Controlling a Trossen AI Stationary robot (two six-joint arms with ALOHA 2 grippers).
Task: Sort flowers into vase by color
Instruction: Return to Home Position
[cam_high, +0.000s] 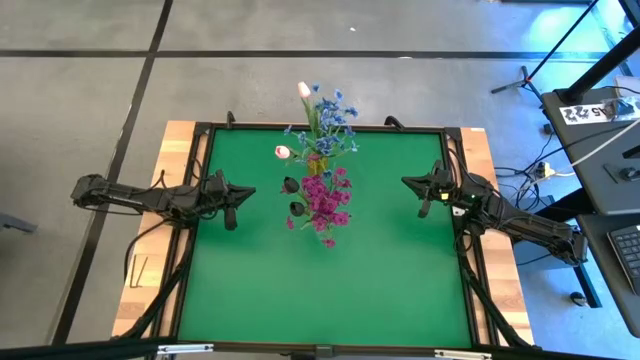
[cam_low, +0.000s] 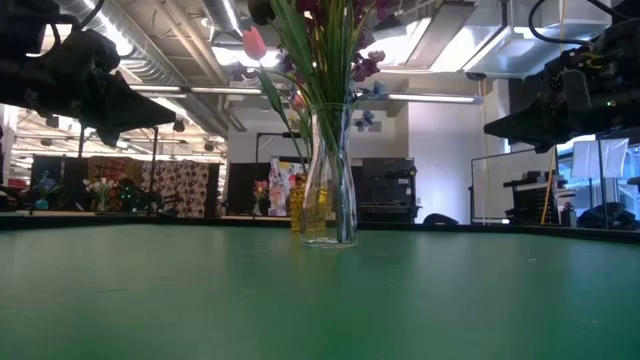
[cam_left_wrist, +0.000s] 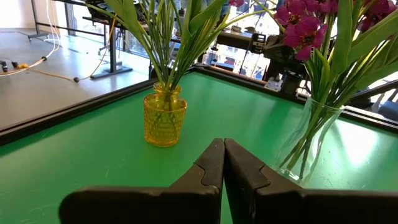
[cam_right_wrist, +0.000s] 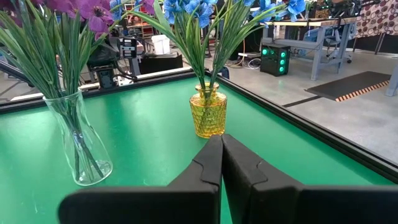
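Observation:
Two vases stand on their bases on the green table. The clear glass vase (cam_right_wrist: 78, 146) holds the magenta flowers (cam_high: 326, 203). The small yellow glass vase (cam_right_wrist: 208, 111), nearer the far edge, holds the blue flowers (cam_high: 331, 118) with pink tulip buds (cam_high: 283, 152). Small dark buds (cam_high: 291, 185) stick out to the left of the magenta cluster. My left gripper (cam_high: 234, 207) hovers shut at the table's left edge, and my right gripper (cam_high: 420, 193) hovers shut at the right edge. Both are clear of the vases, with nothing between their fingers.
A black raised frame (cam_high: 330, 127) runs around the green mat (cam_high: 330, 285). The mat's near half lies bare. Beyond the table's right side stand a desk with equipment (cam_high: 605, 140) and cables (cam_high: 540, 165).

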